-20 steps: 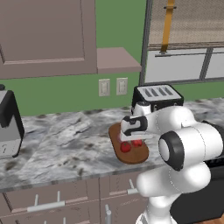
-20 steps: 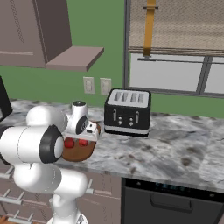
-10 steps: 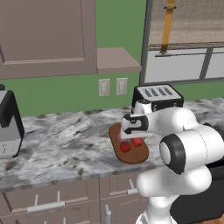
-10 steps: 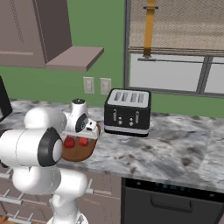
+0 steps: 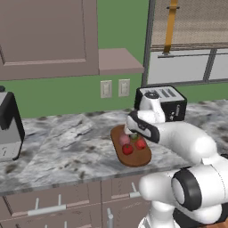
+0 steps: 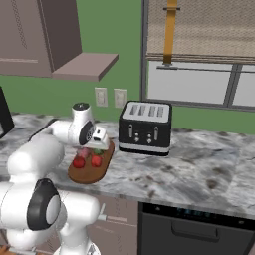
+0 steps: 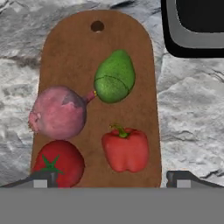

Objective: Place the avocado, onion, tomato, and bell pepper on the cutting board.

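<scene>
Compared with a second ago, hand now spread wide and empty above the cutting board, fingertips apart at either side of the hand view's lower edge, nothing between them; looks like a release just completed. On the board in that view: one avocado near the centre towards 12 o'clock, one onion at 9 o'clock, its tip just touching the avocado, one tomato at 7 o'clock, one bell pepper at 5 o'clock. Four items, one of each, all resting fully on the wood, which sits on the marbled tabletop just beside the one black toaster. Judged from this, task as good as done; only lifting the hand clear seems left.
</scene>
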